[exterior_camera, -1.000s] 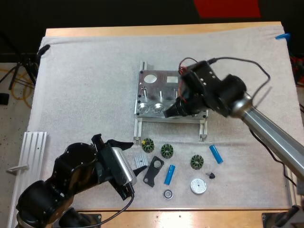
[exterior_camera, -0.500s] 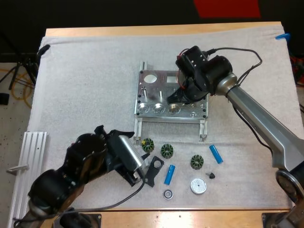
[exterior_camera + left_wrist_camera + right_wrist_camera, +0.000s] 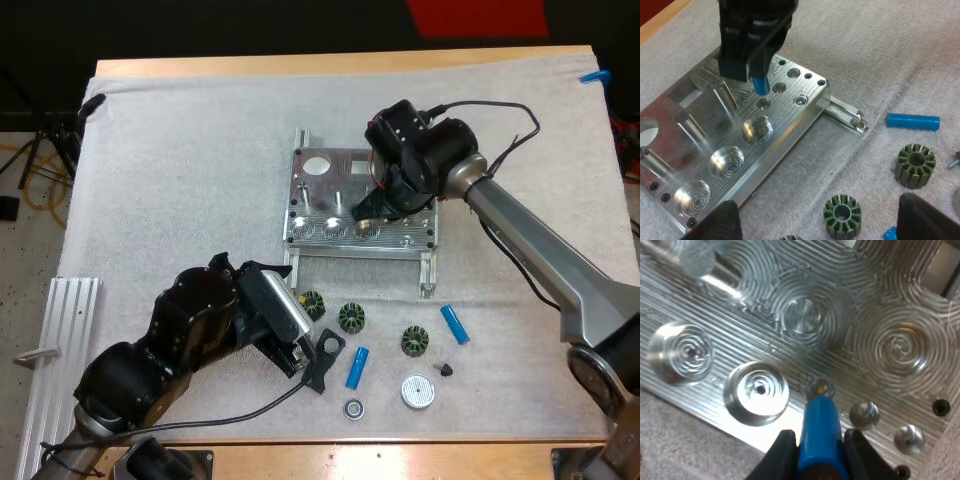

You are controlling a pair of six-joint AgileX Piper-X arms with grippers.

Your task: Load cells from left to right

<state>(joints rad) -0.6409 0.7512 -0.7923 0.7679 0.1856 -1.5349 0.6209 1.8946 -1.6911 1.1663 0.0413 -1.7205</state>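
L claw [image 3: 297, 347] is open w/ nothing in it, high over the mat [image 3: 180, 170] by the green rings [image 3: 351, 318]. R claw [image 3: 817, 456] grips a blue cell [image 3: 819, 432], tip right at a small hole in the metal block [image 3: 322, 192]. 2 more blue cells [image 3: 357, 367] [image 3: 454, 324] lie on the mat.

A blue cell [image 3: 819, 432] stands upright over the fixture [image 3: 770, 347] hole, seemingly unseated.
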